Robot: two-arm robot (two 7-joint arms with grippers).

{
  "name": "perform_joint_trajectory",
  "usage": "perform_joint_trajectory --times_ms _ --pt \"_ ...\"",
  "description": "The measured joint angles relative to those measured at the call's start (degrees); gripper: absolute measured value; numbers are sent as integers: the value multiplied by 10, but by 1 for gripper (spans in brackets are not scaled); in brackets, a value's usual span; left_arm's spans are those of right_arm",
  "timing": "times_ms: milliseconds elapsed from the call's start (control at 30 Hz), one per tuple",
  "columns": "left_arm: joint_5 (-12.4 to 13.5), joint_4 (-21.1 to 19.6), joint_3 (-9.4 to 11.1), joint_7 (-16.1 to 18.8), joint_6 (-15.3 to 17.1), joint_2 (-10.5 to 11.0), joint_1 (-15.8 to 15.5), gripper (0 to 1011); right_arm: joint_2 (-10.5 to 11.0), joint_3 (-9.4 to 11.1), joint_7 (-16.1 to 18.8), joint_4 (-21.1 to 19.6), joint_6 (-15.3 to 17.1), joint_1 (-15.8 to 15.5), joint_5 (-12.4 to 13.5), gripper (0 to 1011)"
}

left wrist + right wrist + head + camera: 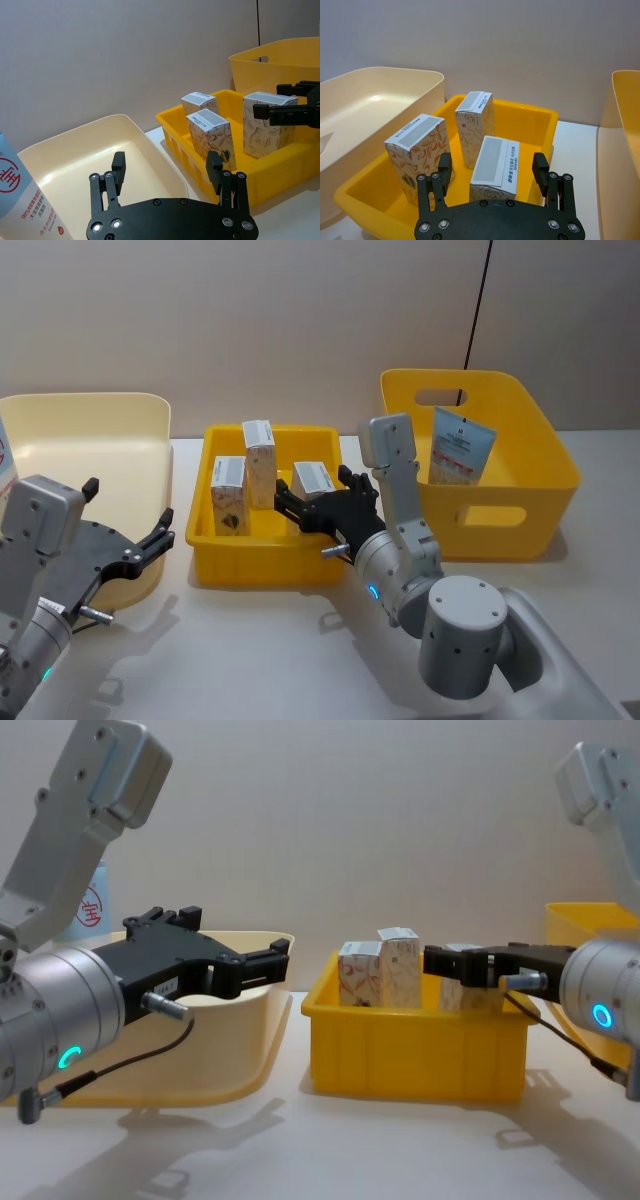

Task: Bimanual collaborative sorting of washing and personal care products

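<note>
Looking across a pale counter [260, 640] and meeting a plain beige wall [300, 320] behind it, with a dark vertical seam [480, 300] running down toward the right. Counting three plastic containers standing in a row on the counter. Finding at the middle a shallow yellow tray [262, 574], rectangular and low-walled. Seeing close beside it on the left a larger cream tub [90, 425] with rounded corners and a smooth rim. Noting on the right a deeper yellow basket [545, 520], showing oval handle slots in its near and far walls.
</note>
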Motion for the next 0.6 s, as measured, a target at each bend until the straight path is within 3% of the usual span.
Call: perform_joint_trajectory --times_ms 233,433,600 --pt "0 0 0 0 0 0 0 1003 -6 1 -8 0 5 -4 -6 984" --pt "0 0 0 0 0 0 0 1003 -9 2 -12 -1 7 -6 -9 861" --pt "0 0 0 0 0 0 0 1003 -10 2 -14 -1 8 -7 -10 689"
